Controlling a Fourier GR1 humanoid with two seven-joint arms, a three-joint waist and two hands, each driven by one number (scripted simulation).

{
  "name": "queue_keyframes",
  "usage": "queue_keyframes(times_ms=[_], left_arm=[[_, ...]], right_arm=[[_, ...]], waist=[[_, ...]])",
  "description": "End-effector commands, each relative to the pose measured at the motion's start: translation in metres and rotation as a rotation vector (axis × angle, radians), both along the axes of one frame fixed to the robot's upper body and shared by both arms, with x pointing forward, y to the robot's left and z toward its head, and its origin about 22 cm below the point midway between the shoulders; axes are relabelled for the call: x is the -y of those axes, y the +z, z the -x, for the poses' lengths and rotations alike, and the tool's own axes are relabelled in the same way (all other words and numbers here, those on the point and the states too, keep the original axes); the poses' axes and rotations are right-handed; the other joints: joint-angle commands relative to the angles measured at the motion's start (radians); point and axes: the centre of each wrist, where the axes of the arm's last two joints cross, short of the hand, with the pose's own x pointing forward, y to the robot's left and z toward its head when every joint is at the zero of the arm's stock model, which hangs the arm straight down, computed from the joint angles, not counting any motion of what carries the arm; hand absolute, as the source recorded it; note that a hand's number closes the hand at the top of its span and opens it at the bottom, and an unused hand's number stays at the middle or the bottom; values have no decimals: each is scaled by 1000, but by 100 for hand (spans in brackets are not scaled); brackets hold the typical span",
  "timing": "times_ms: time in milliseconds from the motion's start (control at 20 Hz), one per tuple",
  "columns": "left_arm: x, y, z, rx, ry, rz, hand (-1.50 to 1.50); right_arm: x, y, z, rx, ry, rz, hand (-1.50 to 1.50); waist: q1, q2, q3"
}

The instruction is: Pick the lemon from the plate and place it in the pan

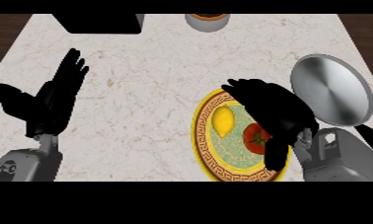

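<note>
A yellow lemon (222, 120) lies on the left half of a yellow-rimmed patterned plate (207, 161) at the lower middle of the counter. Beside the lemon on the same plate sits a red tomato (255, 138). My right hand (273, 107) hovers over the plate's right side with relaxed fingers pointing up-left, just right of the lemon and partly covering the tomato; it holds nothing. The silver pan (331, 87) stands to the right of the plate, its dark handle running toward the lower right. My left hand (55, 97) rests open at the left, fingers up.
A black box-shaped object (102, 22) sits at the counter's far edge on the left. A small grey round container (207, 20) stands at the far edge in the middle. Dark wood shows past the counter's corners.
</note>
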Motion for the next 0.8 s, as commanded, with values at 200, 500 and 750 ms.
queue_keyframes(times_ms=[200, 500, 750], left_arm=[[4, 4, -7, 19, 23, 0, 0], [11, -10, 2, 10, 4, 1, 0], [-6, -12, -13, -3, 8, 5, 0]], right_arm=[[-18, -15, 23, 75, -8, 207, -150], [-64, 5, 24, 115, 1, 147, -150], [-72, -10, 12, 63, -9, 204, -150]], waist=[[-10, -1, 1], [-5, -1, 0], [-9, 1, 0]])
